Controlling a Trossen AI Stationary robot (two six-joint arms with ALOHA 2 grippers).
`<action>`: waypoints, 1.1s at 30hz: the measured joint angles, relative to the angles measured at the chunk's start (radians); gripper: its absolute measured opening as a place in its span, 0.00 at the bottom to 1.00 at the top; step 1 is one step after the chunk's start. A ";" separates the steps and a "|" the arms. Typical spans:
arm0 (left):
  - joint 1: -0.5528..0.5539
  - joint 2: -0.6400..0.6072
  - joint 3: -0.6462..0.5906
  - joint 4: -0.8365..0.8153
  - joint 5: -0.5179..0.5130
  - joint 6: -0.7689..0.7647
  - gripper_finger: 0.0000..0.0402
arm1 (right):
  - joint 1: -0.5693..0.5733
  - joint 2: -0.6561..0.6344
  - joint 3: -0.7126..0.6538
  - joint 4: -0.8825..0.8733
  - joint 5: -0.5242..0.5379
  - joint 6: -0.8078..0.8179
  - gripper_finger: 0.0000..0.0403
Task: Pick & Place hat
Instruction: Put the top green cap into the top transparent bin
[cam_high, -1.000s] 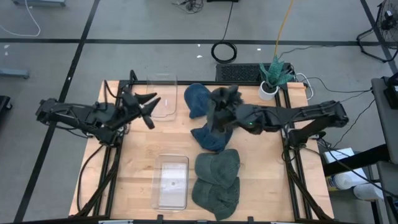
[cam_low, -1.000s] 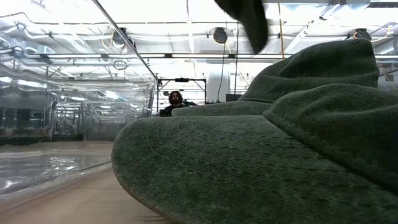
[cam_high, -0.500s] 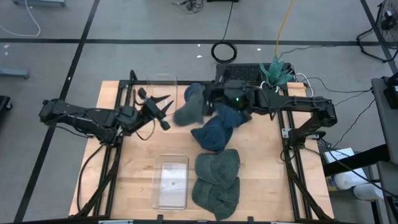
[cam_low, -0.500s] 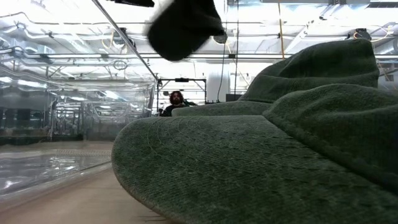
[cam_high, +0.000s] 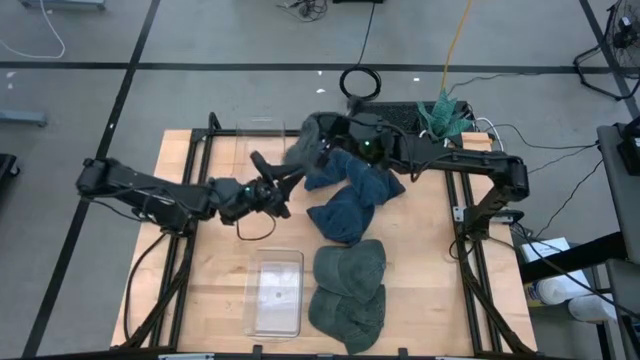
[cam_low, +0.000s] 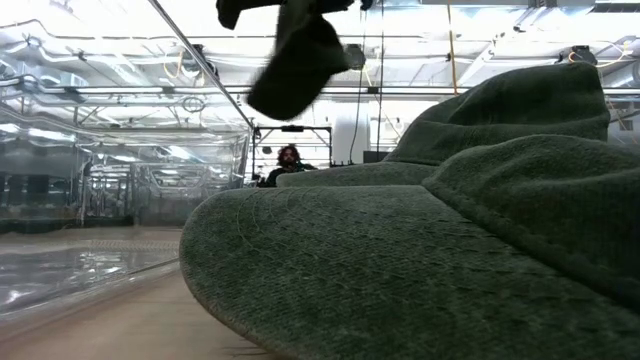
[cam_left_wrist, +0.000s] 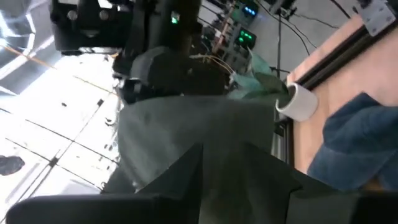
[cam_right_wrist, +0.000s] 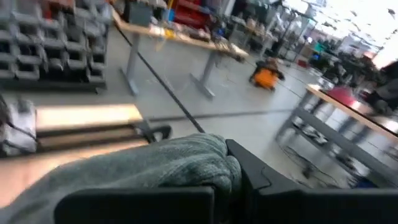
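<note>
Grey-green hat (cam_high: 303, 147) hangs above the table's far side, pinched in the closed right gripper (cam_high: 326, 140). The half-spread left gripper (cam_high: 283, 182) reaches under it. If the right lets go early, the hat can drop on the blue hats (cam_high: 345, 198).

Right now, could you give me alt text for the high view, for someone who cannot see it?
Seen from above, the right gripper, shut on a grey-green hat, holds it near the table's far edge while the left gripper reaches toward it. Blue hats lie mid-table, green hats and a clear tray nearer the front.
</note>
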 joint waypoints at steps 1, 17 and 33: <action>-0.002 0.003 0.000 0.001 -0.006 0.009 0.29 | -0.002 0.005 0.001 0.030 -0.004 -0.004 0.01; 0.039 0.003 0.000 0.021 -0.055 0.016 0.29 | -0.019 -0.051 0.001 0.050 -0.074 -0.045 0.01; 0.000 0.002 0.000 0.108 -0.177 0.061 0.29 | -0.026 -0.051 -0.134 0.179 -0.074 -0.168 0.01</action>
